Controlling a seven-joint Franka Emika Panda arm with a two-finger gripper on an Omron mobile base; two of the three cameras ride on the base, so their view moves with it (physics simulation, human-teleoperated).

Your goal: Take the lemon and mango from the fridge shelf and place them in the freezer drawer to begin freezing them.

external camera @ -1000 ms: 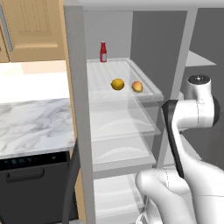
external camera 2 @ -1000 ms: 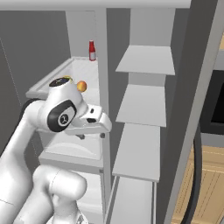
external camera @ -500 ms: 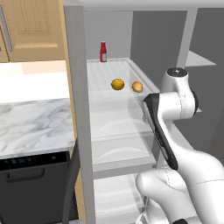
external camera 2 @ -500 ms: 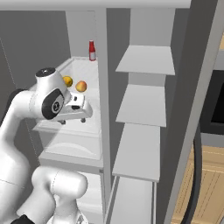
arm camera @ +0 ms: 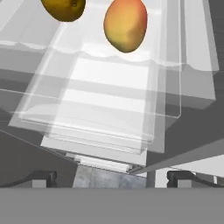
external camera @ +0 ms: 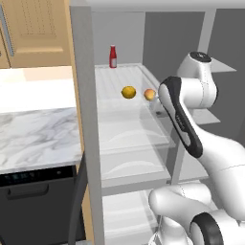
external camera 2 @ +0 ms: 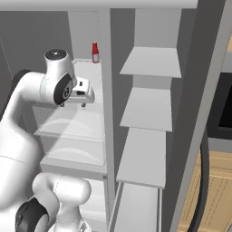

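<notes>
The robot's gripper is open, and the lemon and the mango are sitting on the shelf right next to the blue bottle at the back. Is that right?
Not quite: the bottle is red, not blue, as the left base view shows. The rest holds: the gripper is open, and the lemon and mango sit on the fridge shelf, in front of that bottle.

You see white arm swung left, up toward ribbed translucent fridge shelf; open pincer now nearer blushed orange mango.

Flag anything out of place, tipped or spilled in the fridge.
Nothing stands out. The lemon and mango rest side by side on the fridge shelf, the red bottle stands upright behind them, and no spill shows.
</notes>
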